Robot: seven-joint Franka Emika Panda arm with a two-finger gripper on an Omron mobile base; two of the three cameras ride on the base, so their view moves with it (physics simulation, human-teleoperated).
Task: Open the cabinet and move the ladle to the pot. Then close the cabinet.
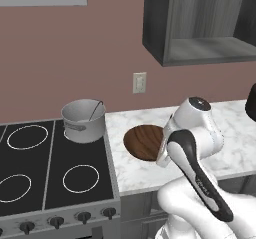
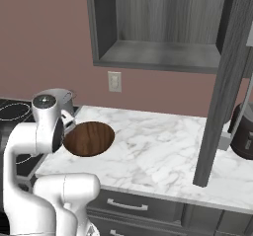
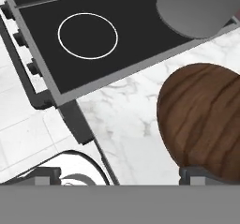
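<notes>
Pink-walled kitchen, white marble bench (image 2: 163, 146) beside a black stove (image 1: 30, 168). Well above the bench edge, the claw (image 3: 119, 174) hangs with fingers spread wide, holding nothing, just beside a wooden disc (image 3: 206, 120). Beyond it, the pot (image 1: 83, 120) on the stove has the ladle (image 1: 95, 111) leaning inside. Above, the cabinet (image 2: 163, 57) stands open and bare, so closing its door (image 2: 225, 92) seems the step left. Its arm is folded, elbow high.
</notes>
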